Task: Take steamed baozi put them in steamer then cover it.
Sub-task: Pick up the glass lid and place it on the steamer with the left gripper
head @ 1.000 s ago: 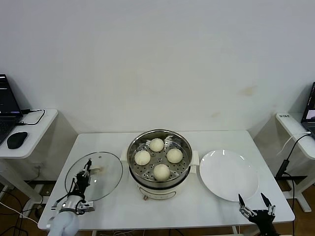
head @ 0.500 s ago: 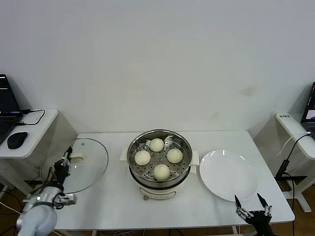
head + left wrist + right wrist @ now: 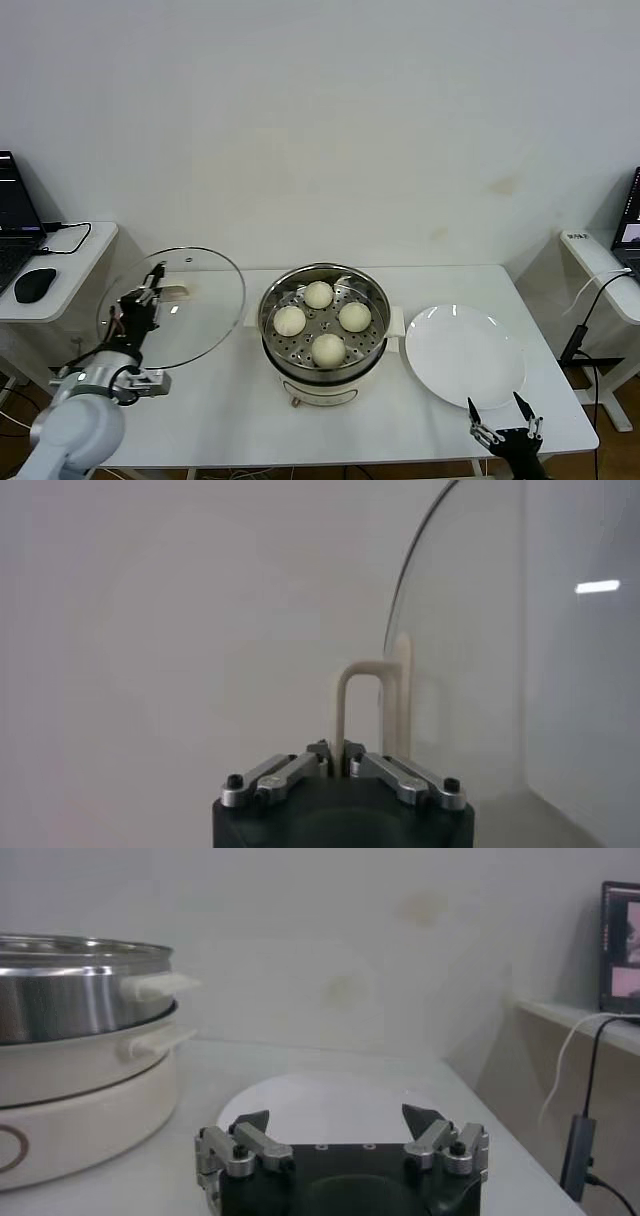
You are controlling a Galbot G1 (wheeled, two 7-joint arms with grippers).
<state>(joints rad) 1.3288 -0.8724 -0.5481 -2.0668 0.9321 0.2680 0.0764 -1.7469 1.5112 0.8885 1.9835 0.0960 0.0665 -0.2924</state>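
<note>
White table (image 3: 240, 420) | clear glass cover (image 3: 190, 300) tilted, cream handle pinched by left pincer (image 3: 140, 305)

The white worktop (image 3: 230, 395) carries the steamer (image 3: 322, 345) at its middle, with a white plate (image 3: 465, 355) just right of it.

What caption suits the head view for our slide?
Left gripper holds the lid raised beside the steamer, four baozi inside.
</note>
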